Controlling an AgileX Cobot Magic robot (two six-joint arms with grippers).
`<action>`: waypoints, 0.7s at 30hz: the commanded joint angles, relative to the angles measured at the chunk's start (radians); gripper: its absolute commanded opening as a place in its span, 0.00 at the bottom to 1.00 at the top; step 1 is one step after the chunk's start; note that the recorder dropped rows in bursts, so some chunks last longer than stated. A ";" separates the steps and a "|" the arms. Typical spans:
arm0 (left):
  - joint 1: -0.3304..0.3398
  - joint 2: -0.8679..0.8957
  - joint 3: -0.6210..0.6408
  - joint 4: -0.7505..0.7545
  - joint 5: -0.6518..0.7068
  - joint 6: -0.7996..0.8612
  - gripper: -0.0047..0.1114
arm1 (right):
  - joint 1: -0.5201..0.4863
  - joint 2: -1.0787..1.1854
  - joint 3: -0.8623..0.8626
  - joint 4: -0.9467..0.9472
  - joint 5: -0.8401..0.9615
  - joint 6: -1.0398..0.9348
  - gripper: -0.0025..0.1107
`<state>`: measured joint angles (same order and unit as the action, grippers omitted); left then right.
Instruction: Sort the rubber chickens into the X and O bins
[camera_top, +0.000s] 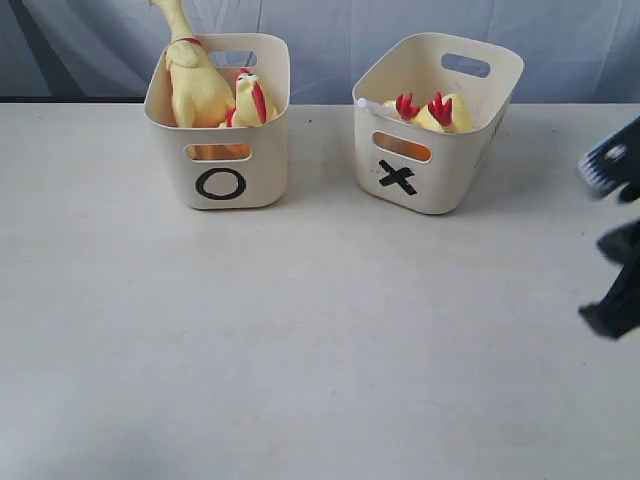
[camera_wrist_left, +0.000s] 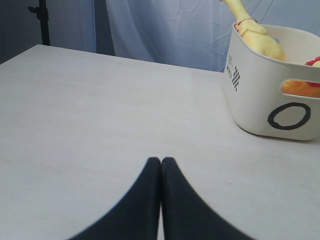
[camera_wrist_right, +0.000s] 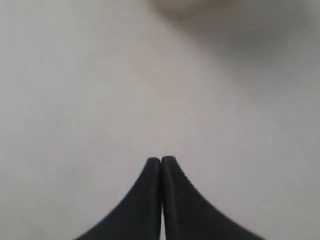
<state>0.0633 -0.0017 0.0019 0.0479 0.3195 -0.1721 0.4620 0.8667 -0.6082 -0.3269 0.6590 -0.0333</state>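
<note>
Worktop (camera_top: 300, 360): pale, matt. Two cream bins stand at its far side, side by side with a gap between them, marks facing the exterior camera. The O bin (camera_top: 255, 170) is on the left. The X bin (camera_top: 455, 170) is on the right, turned slightly askew.

The O bin holds two rubber chickens. The tall chicken (camera_top: 197, 90) stands upright against the bin's left wall with its red neck band showing, and its neck rises past the rim and out of the top of the picture. The small chicken (camera_top: 250, 102) sits just beside it on its right, head and red comb at about rim level. Yellow-orange shows through the front slot handle.

In the X bin, yellow chicken bodies (camera_top: 452, 112) lie low inside. Red parts poke just above the rim — combs or feet, cannot tell. Their number is not clear.

Left pincer (camera_wrist_left: 161, 162): clenched, black fingertips pressed together, gripping nothing. It hangs over the worktop, well apart from the O bin. The left wrist view also shows a checkered sticker (camera_wrist_left: 236, 77) on that bin's end wall.

Right pincer (camera_wrist_right: 161, 162): likewise clenched, gripping nothing, over plain worktop; this view is blurred. In the exterior view the right arm (camera_top: 612, 250) is a dark blur at the right edge — well apart from the X bin.
</note>
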 joint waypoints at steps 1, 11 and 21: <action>-0.006 0.002 -0.002 -0.005 -0.005 -0.001 0.04 | -0.199 -0.296 0.088 -0.003 -0.299 0.012 0.01; -0.006 0.002 -0.002 -0.005 -0.005 -0.001 0.04 | -0.499 -0.752 0.358 0.160 -0.325 0.045 0.01; -0.006 0.002 -0.002 -0.005 -0.005 -0.001 0.04 | -0.502 -0.838 0.608 0.241 -0.365 0.043 0.01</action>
<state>0.0633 -0.0017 0.0019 0.0479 0.3195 -0.1721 -0.0331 0.0357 -0.0082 -0.0985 0.2239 0.0076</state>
